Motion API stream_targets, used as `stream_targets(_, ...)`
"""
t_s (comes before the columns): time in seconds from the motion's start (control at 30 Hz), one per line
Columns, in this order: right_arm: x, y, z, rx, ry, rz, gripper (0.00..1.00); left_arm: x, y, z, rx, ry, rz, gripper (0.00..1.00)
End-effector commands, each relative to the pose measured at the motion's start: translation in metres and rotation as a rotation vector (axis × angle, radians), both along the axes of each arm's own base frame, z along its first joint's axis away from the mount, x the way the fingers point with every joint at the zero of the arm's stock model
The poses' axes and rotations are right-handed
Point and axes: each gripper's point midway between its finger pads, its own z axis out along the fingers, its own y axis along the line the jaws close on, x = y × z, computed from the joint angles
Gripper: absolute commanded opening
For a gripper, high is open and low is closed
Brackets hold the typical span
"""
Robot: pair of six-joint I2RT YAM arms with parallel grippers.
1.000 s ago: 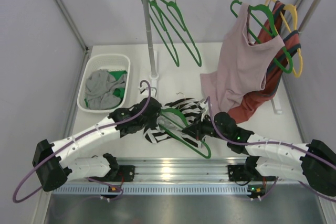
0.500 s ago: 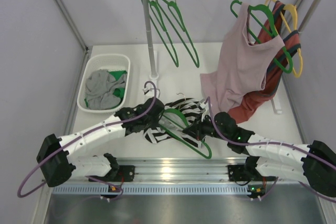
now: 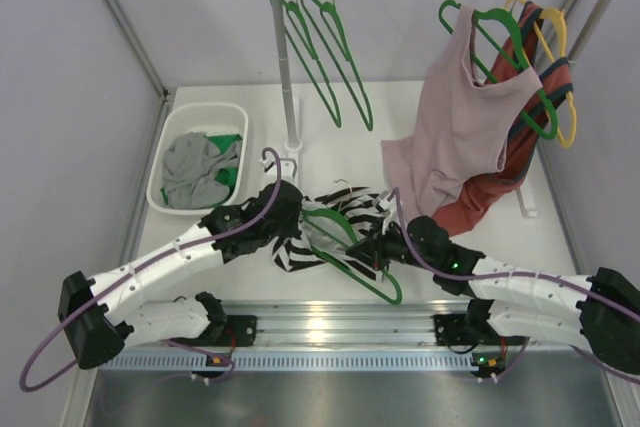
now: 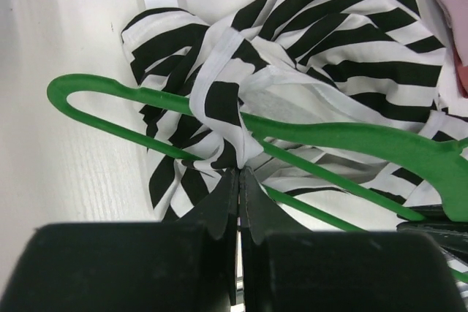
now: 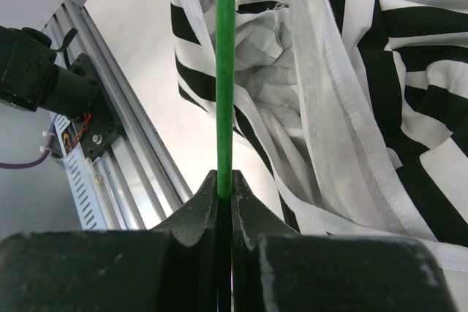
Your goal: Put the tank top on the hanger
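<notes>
The striped tank top [image 3: 350, 202] lies in a crumpled heap on the white table [image 3: 340, 132], just to the right of the foot of the white rail post [image 3: 288, 97]. The green hanger [image 3: 378, 287] is held up over the heap. One corner of it sticks out on the side away from the post, toward the arms. In the left wrist view, one thin strap of the top is looped over an arm of the hanger, near its rounded corner.

The left gripper [image 4: 239, 174] sits at the edge of the heap nearest the post. Its two fingers are pressed together — they pinch a bit of the striped cloth right below the looped strap. The right gripper [image 5: 225, 179] is at the side of the heap far from the post. Its fingers squeeze a thin green bar of the hanger, and the striped cloth lies right beside that bar.

To the left of the post is a white basket [image 3: 212, 107] with a grey garment [image 3: 195, 172] in it. To the right of the post, up high, hangs a pink top [image 3: 460, 117].
</notes>
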Motion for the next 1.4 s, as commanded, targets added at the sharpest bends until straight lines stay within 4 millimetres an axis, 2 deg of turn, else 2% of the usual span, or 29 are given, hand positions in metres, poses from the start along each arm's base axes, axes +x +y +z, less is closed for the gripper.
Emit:
stream_targets(0.0,-0.002,0.011,0.022,0.052,-0.074,0.026,0.0,0.013,-0.013,0.035,-0.09,-0.089,-0.006,0.0)
stream_targets(0.17,-0.004,0.017,0.024,0.045,-0.087,0.033,0.0,0.012,-0.015,0.034,-0.098,-0.087,-0.007,0.0)
stream_targets(0.27,-0.006,0.018,0.025,0.045,-0.09,0.033,0.0,0.013,-0.004,0.027,-0.051,-0.075,0.033,0.02)
stream_targets(0.3,-0.007,0.018,0.028,0.05,-0.094,0.033,0.0,0.015,0.001,0.026,-0.034,-0.082,0.058,0.05)
stream_targets(0.33,-0.007,0.016,0.027,0.047,-0.089,0.03,0.0,0.013,0.006,0.022,-0.013,-0.071,0.067,0.21)
stream_targets(0.37,-0.008,0.014,0.026,0.044,-0.088,0.028,0.0,0.012,0.007,0.023,-0.017,-0.075,0.069,0.27)
stream_targets(0.47,-0.011,0.009,0.031,0.051,-0.091,0.028,0.0,0.008,0.007,0.023,-0.034,-0.076,0.046,0.45)
stream_targets(0.5,-0.012,0.007,0.037,0.064,-0.101,0.026,0.0,0.007,0.007,0.021,-0.034,-0.078,0.036,0.47)
stream_targets(0.63,-0.014,0.004,0.04,0.055,-0.107,0.031,0.0,0.005,0.013,0.024,-0.053,-0.095,0.054,0.48)
stream_targets(0.77,-0.018,0.004,0.056,0.086,-0.116,0.046,0.0,0.005,0.018,0.024,-0.052,-0.1,0.08,0.45)
stream_targets(1.0,-0.021,0.001,0.077,0.1,-0.144,0.059,0.0,0.001,0.008,0.035,-0.16,-0.147,0.021,0.41)
stream_targets(1.37,-0.026,0.001,0.093,0.118,-0.158,0.086,0.0,0.006,0.0,0.033,-0.231,-0.189,-0.024,0.41)
